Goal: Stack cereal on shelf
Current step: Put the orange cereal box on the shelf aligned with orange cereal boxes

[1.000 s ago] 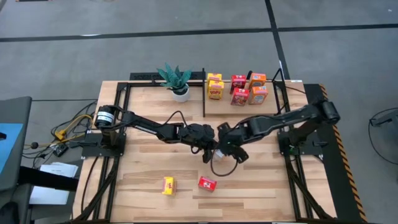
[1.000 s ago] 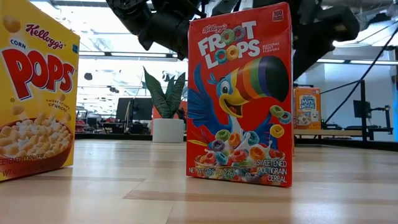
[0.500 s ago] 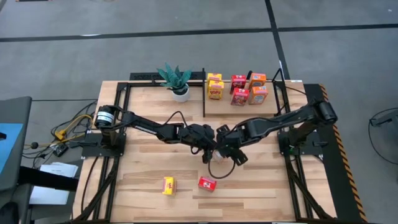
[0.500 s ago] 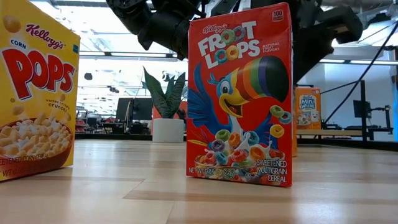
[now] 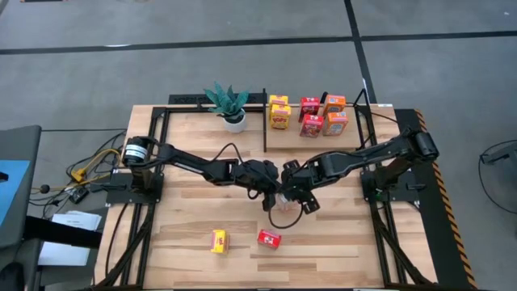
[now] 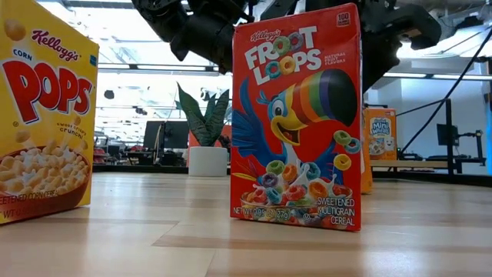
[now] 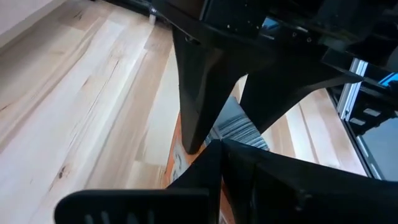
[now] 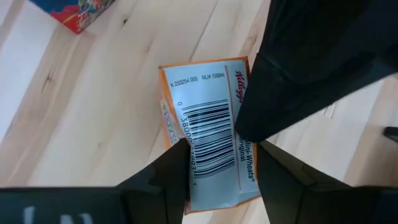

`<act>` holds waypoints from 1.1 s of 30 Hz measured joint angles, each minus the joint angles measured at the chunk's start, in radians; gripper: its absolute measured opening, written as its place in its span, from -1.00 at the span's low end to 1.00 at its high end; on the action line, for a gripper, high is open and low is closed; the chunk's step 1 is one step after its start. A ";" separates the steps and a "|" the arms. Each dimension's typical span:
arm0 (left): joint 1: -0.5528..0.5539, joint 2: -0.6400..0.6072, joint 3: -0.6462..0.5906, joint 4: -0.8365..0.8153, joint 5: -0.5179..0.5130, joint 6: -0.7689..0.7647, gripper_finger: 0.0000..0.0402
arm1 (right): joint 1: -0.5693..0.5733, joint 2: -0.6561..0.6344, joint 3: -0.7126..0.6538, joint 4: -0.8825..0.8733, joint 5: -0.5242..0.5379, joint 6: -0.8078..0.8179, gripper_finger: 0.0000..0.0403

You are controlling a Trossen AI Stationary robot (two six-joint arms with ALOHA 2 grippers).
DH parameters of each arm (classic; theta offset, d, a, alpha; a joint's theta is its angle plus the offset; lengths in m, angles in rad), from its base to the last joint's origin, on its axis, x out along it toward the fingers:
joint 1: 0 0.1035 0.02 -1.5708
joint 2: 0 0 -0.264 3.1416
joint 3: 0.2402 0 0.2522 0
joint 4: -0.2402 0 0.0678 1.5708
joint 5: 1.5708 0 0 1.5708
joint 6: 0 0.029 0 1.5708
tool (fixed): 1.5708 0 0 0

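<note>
An orange Mini-Wheats cereal box (image 8: 208,143) stands at the table's middle, its barcode panel facing up. Both grippers meet over it and hide it in the high view. My right gripper (image 8: 221,186) is shut on it from above. My left gripper (image 7: 222,146) is shut, with its tips at the same panel. The shelf (image 5: 271,149) at the far edge holds yellow (image 5: 279,113), red (image 5: 310,117) and orange (image 5: 335,115) boxes. A yellow box (image 5: 218,240) and a red box (image 5: 270,238) stand near the front edge. My right gripper pinches the box between its two fingers (image 8: 171,177), one on each wide face, beside the barcode panel (image 8: 211,155). The fingers point down, across the panel's short width. My left gripper's shut fingertips (image 8: 255,121) lie at one long edge of the panel, about halfway along. I cannot tell whether they touch it.
A potted green plant (image 5: 229,103) stands left of the shelf's black post. In the low view the Froot Loops box (image 6: 296,123) and the Corn Pops box (image 6: 46,108) stand close to the camera. Bare wood lies between them and the arms.
My right gripper has shifted slightly toward the table's left, closer to my left gripper. The orange box stays at the table's middle.
</note>
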 joint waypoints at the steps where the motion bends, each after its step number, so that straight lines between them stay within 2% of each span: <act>1: 0.000 -0.007 0.000 -0.005 0.001 0.000 -1.00 | 0.000 0.000 0.000 0.000 0.000 0.012 -0.09; 8: 0.012 -0.112 -0.003 -0.104 -0.006 0.044 -1.00 | -0.001 -0.025 -0.002 -0.008 -0.003 0.105 -0.07; 12: 0.027 -0.215 -0.002 -0.175 -0.072 0.067 -1.00 | -0.026 -0.091 -0.002 0.003 -0.004 0.185 -0.11; 15: 0.034 -0.292 -0.006 -0.169 -0.092 0.135 -1.00 | -0.051 -0.181 -0.029 0.070 0.004 0.268 -0.12; 17: 0.038 -0.355 -0.028 -0.099 -0.093 0.165 -1.00 | -0.063 -0.255 -0.075 0.151 0.019 0.328 -0.11; 23: 0.058 -0.545 -0.174 0.024 -0.114 0.120 -0.97 | -0.049 -0.498 -0.254 0.263 0.164 0.516 -0.08; 27: 0.065 -0.630 -0.247 0.087 -0.113 0.100 -0.75 | -0.012 -0.628 -0.370 0.424 0.283 0.593 -0.10; 31: 0.063 -0.638 -0.253 0.073 -0.081 0.114 -0.37 | 0.002 -0.688 -0.438 0.639 0.352 0.598 -0.11; 33: 0.058 -0.624 -0.253 0.085 -0.102 0.117 -0.15 | 0.002 -0.684 -0.444 0.730 0.361 0.595 -0.10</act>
